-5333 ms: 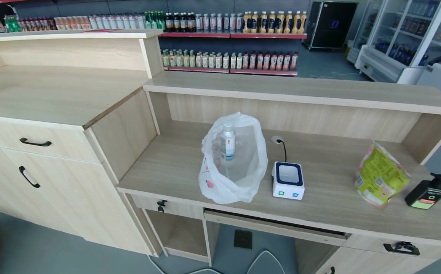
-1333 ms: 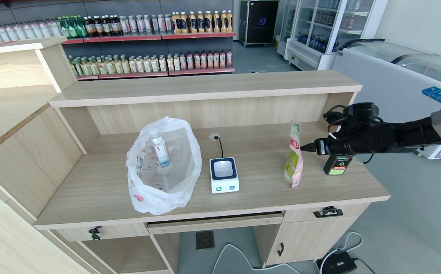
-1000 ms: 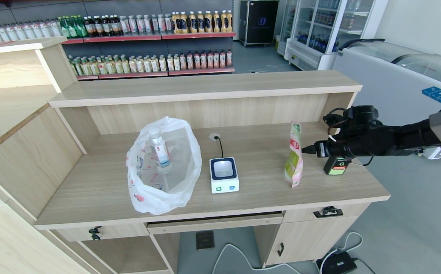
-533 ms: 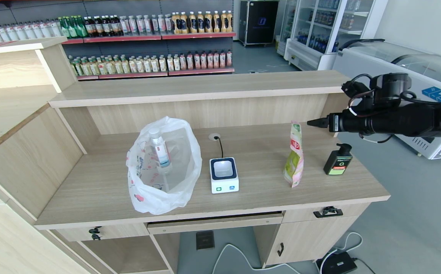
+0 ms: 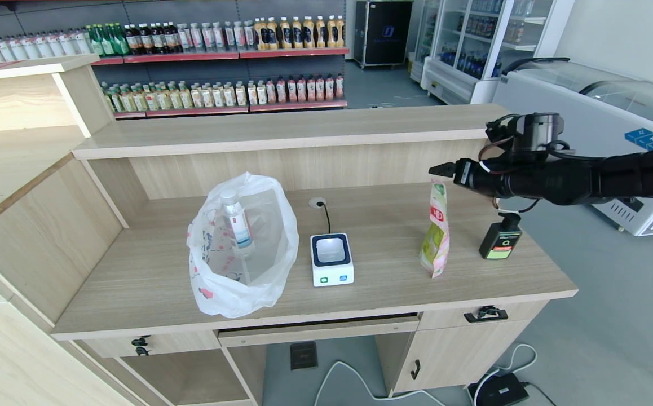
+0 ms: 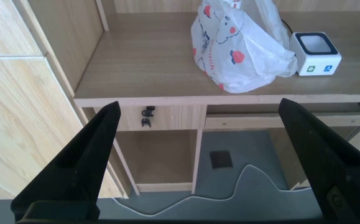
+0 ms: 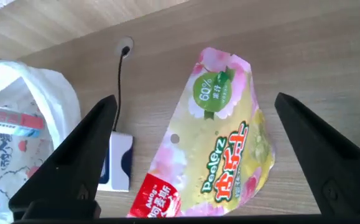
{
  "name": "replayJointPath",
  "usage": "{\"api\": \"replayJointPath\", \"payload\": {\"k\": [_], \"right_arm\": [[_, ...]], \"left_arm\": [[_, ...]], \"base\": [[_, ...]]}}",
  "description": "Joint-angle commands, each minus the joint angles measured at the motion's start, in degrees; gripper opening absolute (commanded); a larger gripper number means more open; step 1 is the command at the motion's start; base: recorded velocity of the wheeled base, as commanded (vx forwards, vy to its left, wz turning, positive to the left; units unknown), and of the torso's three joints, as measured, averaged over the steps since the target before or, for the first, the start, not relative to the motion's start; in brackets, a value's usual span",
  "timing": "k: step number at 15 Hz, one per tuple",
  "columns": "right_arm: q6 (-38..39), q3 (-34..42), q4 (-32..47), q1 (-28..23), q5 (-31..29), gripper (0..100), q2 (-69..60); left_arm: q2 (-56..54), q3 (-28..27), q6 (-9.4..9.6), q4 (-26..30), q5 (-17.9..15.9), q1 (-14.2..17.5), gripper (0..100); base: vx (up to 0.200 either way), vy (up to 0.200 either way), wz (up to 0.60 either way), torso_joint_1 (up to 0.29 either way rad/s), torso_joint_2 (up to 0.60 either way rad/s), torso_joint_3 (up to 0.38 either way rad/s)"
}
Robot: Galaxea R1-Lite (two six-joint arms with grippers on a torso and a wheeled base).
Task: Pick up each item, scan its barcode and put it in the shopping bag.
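Observation:
A green and pink snack pouch stands upright on the wooden desk, right of the white barcode scanner. A black pump bottle stands right of the pouch. The white shopping bag sits open left of the scanner with a clear bottle inside. My right gripper hangs open just above the pouch's top edge; in the right wrist view the pouch lies between its spread fingers. My left gripper is open, low in front of the desk, facing the bag.
A raised back ledge runs behind the desk. A cable leads from the scanner to a hole in the desk. A taller cabinet stands at the left. Shelves of drinks and freezers fill the room behind.
The head camera swung right since the oldest frame. My right gripper rose from beside the pouch, in front of the pump bottle, then moved left to above the pouch's top.

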Motion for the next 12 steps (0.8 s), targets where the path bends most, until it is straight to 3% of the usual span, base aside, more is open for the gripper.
{"api": "replayJointPath", "payload": {"k": [1,6,12], "right_arm": [[2.0,-1.6,0.0,2.8,-1.8,100,4.6],[3.9,1.3,0.5,4.4,-10.1,100,7.4],[3.9,2.8,0.5,4.2,-12.9,100,9.1]], "left_arm": [[0.0,0.0,-0.01,0.0,0.0,0.0,100],[0.0,0.0,-0.01,0.0,0.0,0.0,100],[0.0,0.0,-0.10,0.0,0.0,0.0,100]], "base": [[0.000,0.000,0.00,0.000,0.00,0.000],[0.000,0.000,0.00,0.000,0.00,0.000],[0.000,0.000,0.00,0.000,0.00,0.000]]}}
